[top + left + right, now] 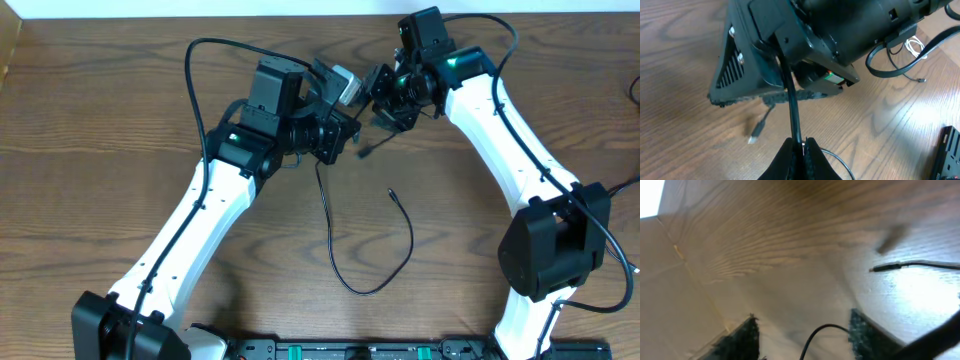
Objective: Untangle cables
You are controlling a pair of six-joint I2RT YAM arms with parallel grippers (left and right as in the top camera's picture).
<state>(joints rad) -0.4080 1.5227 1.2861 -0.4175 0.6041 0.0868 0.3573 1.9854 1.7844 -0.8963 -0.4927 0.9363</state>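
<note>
A thin black cord [335,262] hangs from my left gripper [347,130] and curls over the wood table to a free end [391,194]. The left wrist view shows that gripper [800,146] shut on the black cord [792,107]. From there the cord rises taut into my right gripper [385,108]. Another plug end [755,135] dangles beside it. In the right wrist view the right gripper [802,336] has its fingers [742,341] apart, with a loop of black cord [817,332] between them. A white cord [913,46] lies bunched on the table farther off.
Both arms meet near the table's back edge [300,25]. Thick black arm wires [890,57] loop close to the grippers. A black rail [340,350] runs along the front edge. A pale wall [670,295] rises behind the table.
</note>
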